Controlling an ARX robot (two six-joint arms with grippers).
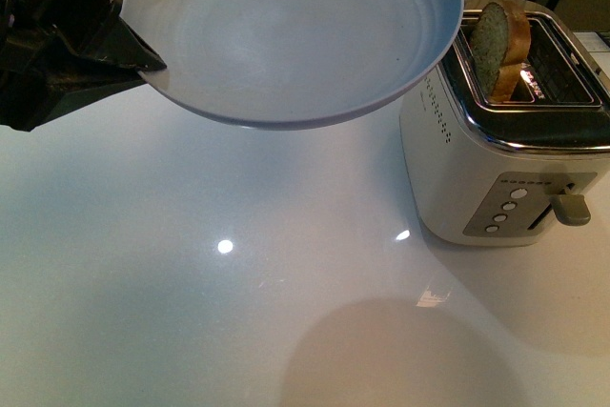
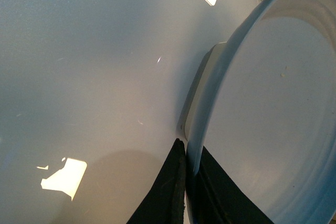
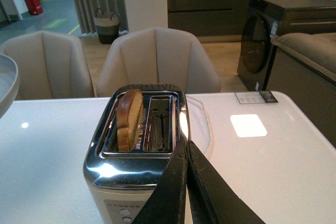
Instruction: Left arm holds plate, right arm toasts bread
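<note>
while the left gripper (image 1: 143,50) clamps the rim of the plate (image 1: 286,35), its black jaws pinching the edge from both sides, the plate hangs in the air above the white table (image 1: 172,283), slightly tilted and bare. the left wrist view shows the same grip up close: one dark finger (image 2: 168,192) lies outside the rim and the other inside, with the plate (image 2: 273,129) between them. the plate's edge comes just beside the white toaster (image 1: 496,178); whether they touch i cannot tell. the bread (image 1: 498,37) stands on edge in the toaster slot nearer the plate, its rounded top poking above the chrome. the right gripper (image 3: 185,153) points at the toaster (image 3: 136,166) near its control end, its two fingers pressed together on nothing, apart from the bread (image 3: 129,119).
</note>
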